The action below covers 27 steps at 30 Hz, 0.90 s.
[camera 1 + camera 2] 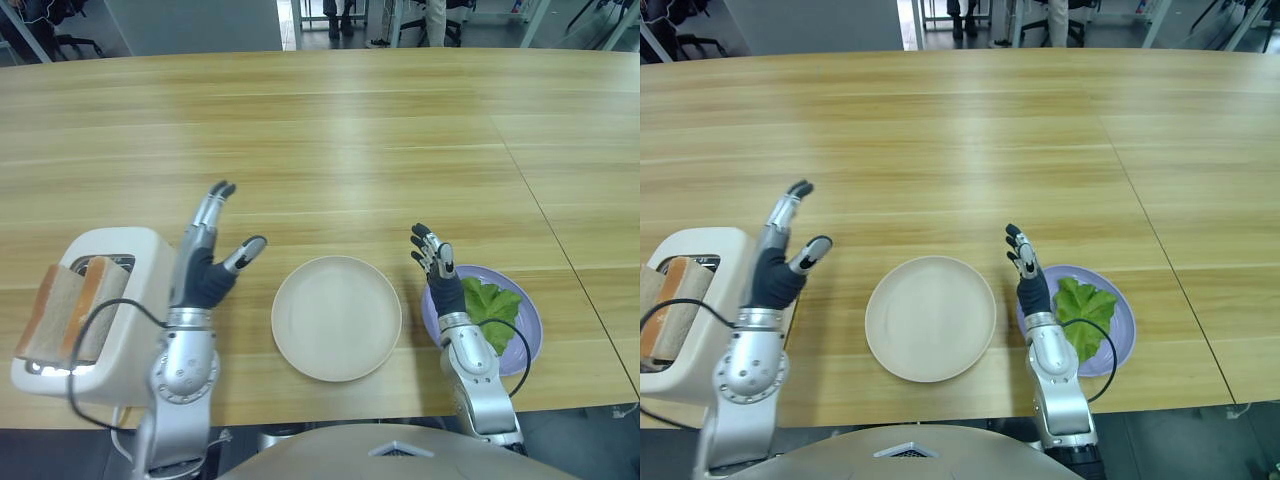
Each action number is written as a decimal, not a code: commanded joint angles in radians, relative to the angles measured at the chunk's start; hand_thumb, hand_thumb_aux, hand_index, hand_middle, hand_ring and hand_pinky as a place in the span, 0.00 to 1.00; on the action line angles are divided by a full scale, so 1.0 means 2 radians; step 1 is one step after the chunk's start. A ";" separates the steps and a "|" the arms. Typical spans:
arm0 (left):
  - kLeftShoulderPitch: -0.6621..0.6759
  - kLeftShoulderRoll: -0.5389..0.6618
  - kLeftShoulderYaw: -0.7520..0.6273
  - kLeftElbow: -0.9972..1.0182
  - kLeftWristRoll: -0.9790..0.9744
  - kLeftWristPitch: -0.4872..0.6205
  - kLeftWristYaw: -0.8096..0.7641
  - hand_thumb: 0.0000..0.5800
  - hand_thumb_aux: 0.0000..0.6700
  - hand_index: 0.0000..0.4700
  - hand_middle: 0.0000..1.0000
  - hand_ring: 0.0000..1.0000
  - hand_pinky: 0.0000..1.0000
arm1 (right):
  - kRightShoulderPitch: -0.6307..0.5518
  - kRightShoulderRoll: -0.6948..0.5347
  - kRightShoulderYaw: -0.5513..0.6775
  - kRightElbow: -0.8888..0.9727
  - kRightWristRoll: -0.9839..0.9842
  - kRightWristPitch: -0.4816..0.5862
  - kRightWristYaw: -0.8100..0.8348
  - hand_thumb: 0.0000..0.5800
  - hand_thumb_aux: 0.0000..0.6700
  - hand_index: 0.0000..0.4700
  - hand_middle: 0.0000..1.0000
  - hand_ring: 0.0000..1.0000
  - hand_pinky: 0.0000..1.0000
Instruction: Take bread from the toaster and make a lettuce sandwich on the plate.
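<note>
A cream toaster (135, 262) stands at the near left with two bread slices (68, 307) sticking up from its slots. My left hand (205, 263) is raised just right of the toaster, fingers spread and open, holding nothing. An empty beige plate (337, 317) lies in the middle near the front edge. To its right, a purple plate (527, 336) holds a green lettuce leaf (492, 309). My right hand (438, 272) stands open at that plate's left rim, between the two plates, holding nothing.
The wooden table (350, 140) stretches far back, with a seam (520, 175) running along its right part. A black cable (115, 315) loops over the toaster's front. Chair and table legs stand on the floor beyond the far edge.
</note>
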 commanded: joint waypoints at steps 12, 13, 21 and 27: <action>0.069 0.152 0.293 -0.015 0.118 -0.003 -0.109 0.00 0.00 0.00 0.00 0.00 0.00 | 0.051 0.012 0.010 -0.046 -0.009 0.010 -0.023 0.00 0.00 0.00 0.00 0.00 0.00; 0.073 0.156 0.304 -0.005 0.113 -0.003 -0.117 0.00 0.00 0.00 0.00 0.00 0.00 | 0.054 0.013 0.010 -0.046 -0.009 0.010 -0.024 0.00 0.00 0.00 0.00 0.00 0.00; 0.128 0.165 0.365 0.063 0.103 -0.014 -0.154 0.00 0.00 0.00 0.00 0.00 0.00 | 0.063 0.019 0.009 -0.050 -0.006 0.007 -0.027 0.00 0.00 0.00 0.00 0.00 0.00; 0.151 0.168 0.390 0.077 0.096 -0.025 -0.169 0.00 0.00 0.00 0.00 0.00 0.00 | 0.071 0.019 -0.001 -0.056 -0.004 0.005 -0.031 0.00 0.00 0.00 0.00 0.00 0.00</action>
